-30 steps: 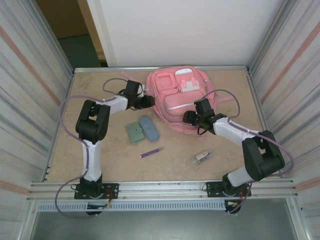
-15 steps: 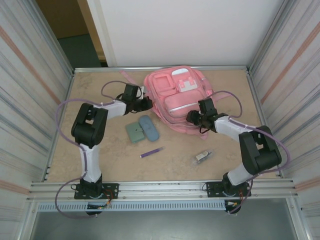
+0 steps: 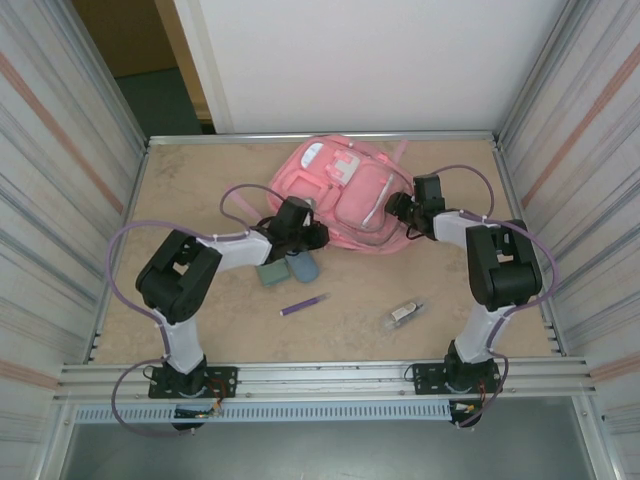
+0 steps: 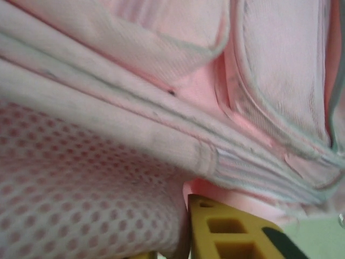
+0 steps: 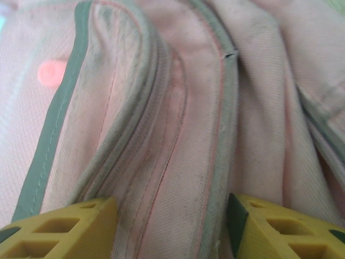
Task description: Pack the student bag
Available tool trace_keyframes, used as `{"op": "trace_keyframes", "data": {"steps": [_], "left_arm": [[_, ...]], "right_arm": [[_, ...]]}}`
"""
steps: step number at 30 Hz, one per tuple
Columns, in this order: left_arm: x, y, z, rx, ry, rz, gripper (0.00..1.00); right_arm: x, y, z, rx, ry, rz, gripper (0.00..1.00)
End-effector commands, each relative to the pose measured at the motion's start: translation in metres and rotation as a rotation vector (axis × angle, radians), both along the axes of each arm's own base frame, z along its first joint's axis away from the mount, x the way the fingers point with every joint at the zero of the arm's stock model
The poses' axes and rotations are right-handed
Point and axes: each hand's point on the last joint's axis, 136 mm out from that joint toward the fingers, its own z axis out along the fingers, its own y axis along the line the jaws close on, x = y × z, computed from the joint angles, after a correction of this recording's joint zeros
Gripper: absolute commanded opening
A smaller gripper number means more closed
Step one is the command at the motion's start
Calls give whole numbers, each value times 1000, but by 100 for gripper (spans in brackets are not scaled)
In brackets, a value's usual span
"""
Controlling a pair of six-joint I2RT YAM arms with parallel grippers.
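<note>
The pink student bag [image 3: 345, 195] lies at the back middle of the table, turned askew with its front pockets facing up. My left gripper [image 3: 312, 236] is at the bag's near-left edge. In the left wrist view the left gripper [image 4: 172, 237] is shut on pink mesh fabric [image 4: 81, 183], which is pinched against a yellow finger [image 4: 232, 229]. My right gripper [image 3: 393, 208] is at the bag's right side. In the right wrist view the right gripper [image 5: 172, 216] is part open around a thick fold of the bag [image 5: 178, 162], which fills the gap between both yellow fingers.
A blue-grey oval pouch [image 3: 303, 268] and a green case [image 3: 270, 272] lie just near of the left gripper. A purple pen [image 3: 303, 304] and a small white and black item [image 3: 405, 312] lie nearer the front. Ribbed metal walls stand on both sides.
The bag has turned anticlockwise and shifted left. My left gripper moved nearer and rightward to the bag's near-left edge. My right gripper moved back along the bag's right side.
</note>
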Motion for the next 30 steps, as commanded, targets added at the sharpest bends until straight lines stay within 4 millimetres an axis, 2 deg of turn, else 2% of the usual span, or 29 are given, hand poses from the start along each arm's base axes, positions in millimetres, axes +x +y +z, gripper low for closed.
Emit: {"op": "trace_keyframes", "data": {"steps": [1, 7, 11, 16, 19, 22, 23, 24, 25, 26, 30], "left_arm": [[-12, -16, 38, -109, -18, -39, 32], [-20, 18, 38, -89, 33, 52, 49], [-12, 44, 35, -51, 51, 162, 60], [7, 38, 38, -69, 80, 183, 62], [15, 44, 31, -47, 120, 247, 62], [18, 55, 24, -6, 123, 313, 63], [17, 64, 22, 19, 135, 352, 67], [15, 70, 19, 34, 147, 388, 77], [12, 75, 17, 41, 157, 412, 79], [10, 78, 16, 45, 160, 429, 98], [2, 89, 11, 74, 167, 463, 99]], "right_arm": [[-4, 28, -6, 90, 43, 56, 57], [-24, 14, 20, 62, 24, 51, 58], [-51, 11, 32, 40, 23, 47, 58], [-82, 23, 46, -56, -9, 99, 59], [-103, 32, 55, -96, -18, 132, 59], [-122, 50, 61, -118, -60, 198, 59], [-128, 58, 62, -125, -63, 229, 59], [-134, 64, 62, -131, -62, 250, 59], [-140, 70, 62, -140, -58, 273, 59], [-145, 78, 60, -147, -60, 302, 59], [-163, 117, 52, -182, -104, 459, 59]]}}
